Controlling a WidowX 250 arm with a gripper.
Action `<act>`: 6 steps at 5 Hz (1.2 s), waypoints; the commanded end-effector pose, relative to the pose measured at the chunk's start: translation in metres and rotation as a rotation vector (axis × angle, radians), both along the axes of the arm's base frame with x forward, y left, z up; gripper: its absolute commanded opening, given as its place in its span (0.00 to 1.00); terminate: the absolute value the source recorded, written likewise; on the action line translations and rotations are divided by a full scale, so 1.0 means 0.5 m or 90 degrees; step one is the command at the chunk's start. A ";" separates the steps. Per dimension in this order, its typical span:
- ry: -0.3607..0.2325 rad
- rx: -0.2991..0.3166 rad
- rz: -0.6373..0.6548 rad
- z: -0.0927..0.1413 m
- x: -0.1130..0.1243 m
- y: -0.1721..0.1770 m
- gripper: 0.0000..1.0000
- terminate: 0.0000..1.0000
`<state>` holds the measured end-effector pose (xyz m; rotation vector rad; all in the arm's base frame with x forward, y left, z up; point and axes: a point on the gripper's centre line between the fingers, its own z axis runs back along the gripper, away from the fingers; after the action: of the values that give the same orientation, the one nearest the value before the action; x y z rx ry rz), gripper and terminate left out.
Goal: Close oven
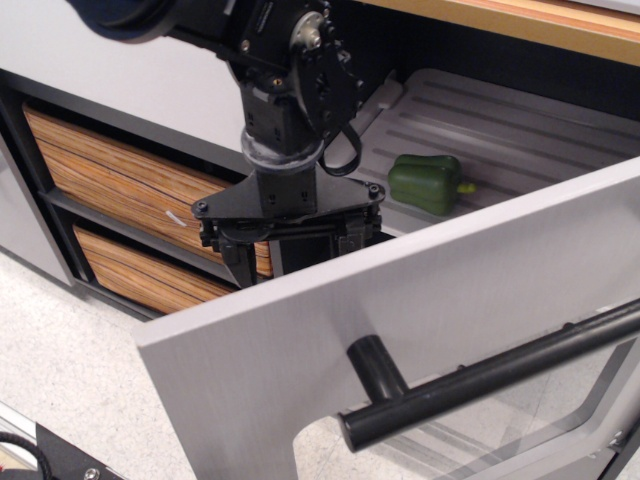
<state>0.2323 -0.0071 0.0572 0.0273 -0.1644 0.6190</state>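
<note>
The oven stands open. Its brushed-silver door (400, 300) hangs down and fills the foreground, with the black bar handle (500, 375) and clear window (480, 440) facing me. Behind it lies the grey ribbed rack (520, 125). My black gripper (300, 255) points down just behind the door's upper left edge. Its fingers (240, 262) stand apart with nothing between them, and their tips are hidden by the door edge. I cannot tell if they touch the door.
A green toy pepper (427, 182) lies on the rack inside the oven, right of the gripper. Two wood-grain drawers (120, 180) sit to the left of the oven. A wooden countertop edge (560, 25) runs above. Speckled floor (70, 360) lies lower left.
</note>
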 end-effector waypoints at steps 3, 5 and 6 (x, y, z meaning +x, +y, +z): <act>-0.039 -0.009 0.101 0.085 0.016 -0.046 1.00 0.00; -0.039 -0.036 0.172 0.189 -0.004 -0.125 1.00 0.00; -0.004 -0.065 0.178 0.238 -0.007 -0.154 1.00 0.00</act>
<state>0.2216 -0.0852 0.1659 -0.0234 -0.0975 0.9094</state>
